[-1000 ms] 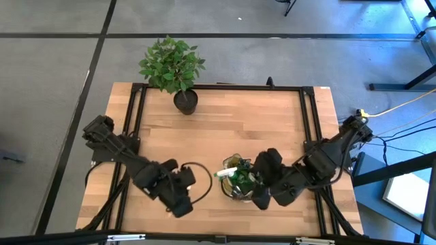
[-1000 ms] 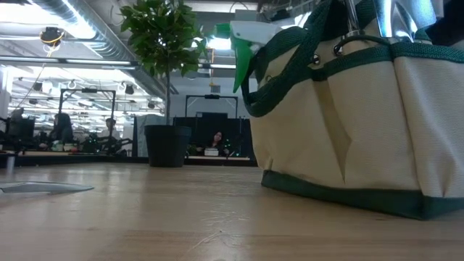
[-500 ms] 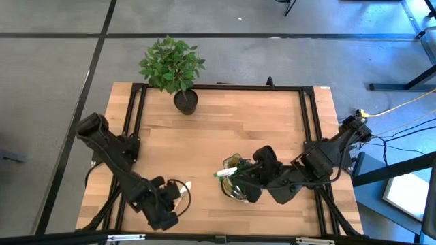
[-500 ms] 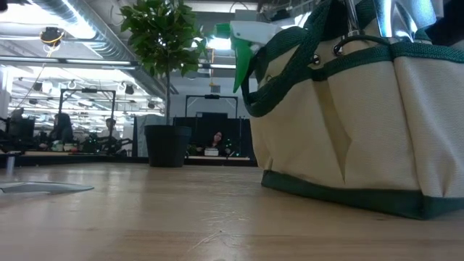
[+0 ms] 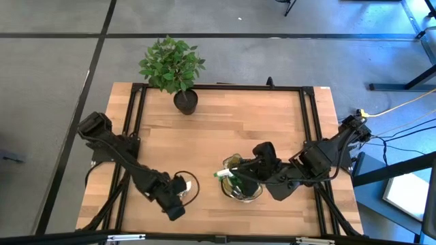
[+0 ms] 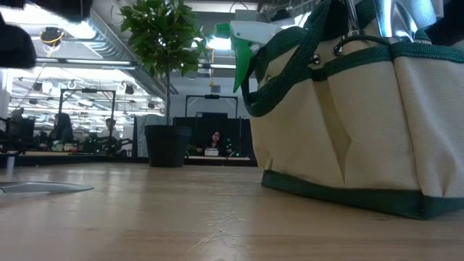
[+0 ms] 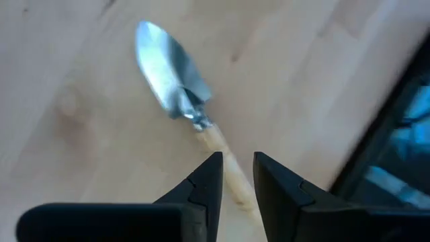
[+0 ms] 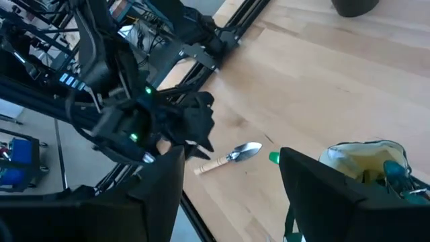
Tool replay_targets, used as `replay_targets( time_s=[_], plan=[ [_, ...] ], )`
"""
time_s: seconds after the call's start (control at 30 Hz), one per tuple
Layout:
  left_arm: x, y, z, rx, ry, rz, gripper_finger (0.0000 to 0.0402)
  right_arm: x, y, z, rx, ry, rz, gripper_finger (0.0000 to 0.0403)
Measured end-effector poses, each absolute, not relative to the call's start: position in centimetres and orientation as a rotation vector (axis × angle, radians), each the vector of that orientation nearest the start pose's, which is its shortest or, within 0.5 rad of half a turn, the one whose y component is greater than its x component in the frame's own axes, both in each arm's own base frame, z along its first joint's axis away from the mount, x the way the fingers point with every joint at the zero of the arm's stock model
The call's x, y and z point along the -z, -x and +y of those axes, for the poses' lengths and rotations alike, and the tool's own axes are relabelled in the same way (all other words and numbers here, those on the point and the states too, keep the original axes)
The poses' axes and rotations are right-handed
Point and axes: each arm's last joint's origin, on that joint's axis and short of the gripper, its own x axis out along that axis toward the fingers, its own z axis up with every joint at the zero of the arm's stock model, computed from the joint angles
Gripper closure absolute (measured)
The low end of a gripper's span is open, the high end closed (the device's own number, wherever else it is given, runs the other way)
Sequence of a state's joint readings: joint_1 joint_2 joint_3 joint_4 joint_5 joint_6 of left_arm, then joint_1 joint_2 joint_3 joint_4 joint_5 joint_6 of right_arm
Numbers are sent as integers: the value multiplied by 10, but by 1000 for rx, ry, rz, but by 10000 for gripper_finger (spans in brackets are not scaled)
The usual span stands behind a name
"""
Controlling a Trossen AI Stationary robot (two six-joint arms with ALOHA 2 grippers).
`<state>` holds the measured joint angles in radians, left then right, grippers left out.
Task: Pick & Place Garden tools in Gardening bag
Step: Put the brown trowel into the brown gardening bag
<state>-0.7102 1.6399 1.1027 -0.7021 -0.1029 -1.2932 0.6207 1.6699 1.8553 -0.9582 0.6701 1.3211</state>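
Near table front edge, left gripper [image 7: 236,176] jaws hover above trowel [image 7: 180,101] handle.

My left pincer [image 7: 234,176] hovers above the trowel [image 7: 176,89] lying on the tabletop [image 5: 225,129]; the bag [image 5: 240,180] sits right of it, below my right pincer [image 8: 232,161].

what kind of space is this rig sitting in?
Probably an open-plan lab or office workshop. The low view shows exposed ceiling ducting and people at desks beyond the wooden table; the high view shows a grey floor with taped lines.
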Motion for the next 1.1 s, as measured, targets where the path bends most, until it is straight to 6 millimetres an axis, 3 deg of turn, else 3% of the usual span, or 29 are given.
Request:
replay_targets(
  time_s=[0.5,0.63,0.9,1.1],
  plan=[
    [-165,-241,-213,-319,508,1332,318,-407,-292,176,440,-823,472,158],
    [-163,-245,-217,-284,535,1307,310,-406,-292,176,444,-819,476,158],
    [-161,-247,-214,-314,517,1297,258,-407,-293,175,442,-826,473,157],
    [-160,-246,-212,-328,507,1309,252,-407,-293,175,442,-825,473,157]
  ],
)
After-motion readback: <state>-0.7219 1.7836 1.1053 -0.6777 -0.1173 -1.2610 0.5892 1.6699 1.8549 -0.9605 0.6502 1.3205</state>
